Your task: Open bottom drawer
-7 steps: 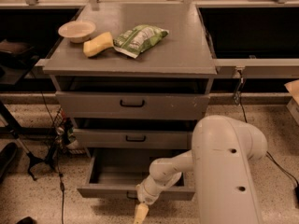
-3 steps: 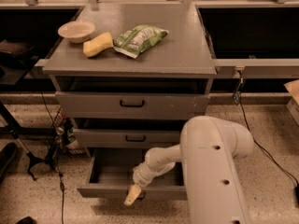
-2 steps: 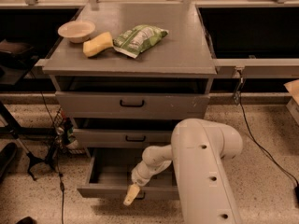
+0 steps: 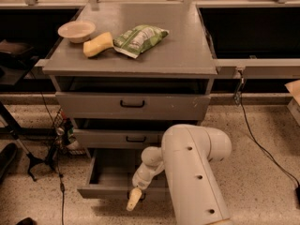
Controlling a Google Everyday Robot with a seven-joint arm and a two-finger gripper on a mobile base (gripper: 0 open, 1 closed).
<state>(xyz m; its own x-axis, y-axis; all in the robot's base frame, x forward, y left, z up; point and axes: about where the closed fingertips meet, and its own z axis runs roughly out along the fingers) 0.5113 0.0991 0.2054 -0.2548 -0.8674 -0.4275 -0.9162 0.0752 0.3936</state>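
Bottom drawer point(image 4: 107, 176) stands pulled well out beneath the front edge of the bench point(image 4: 187, 46), grey inside exposed; opening looks essentially done. Gripper point(image 4: 133, 199) hangs at the drawer's front panel, near mid-width; its grip state cannot be told. Likely left: backing clear.

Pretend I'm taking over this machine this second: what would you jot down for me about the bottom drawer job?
Tool: low at the front edge of the bottom drawer, around where the handle sits; whether it touches the handle cannot be told.
Bottom drawer: pulled well out, its plain grey inside showing.
Middle drawer and top drawer: partly open.
Done: the opening looks complete.
Left: probably only to back the tool away from the drawer front.
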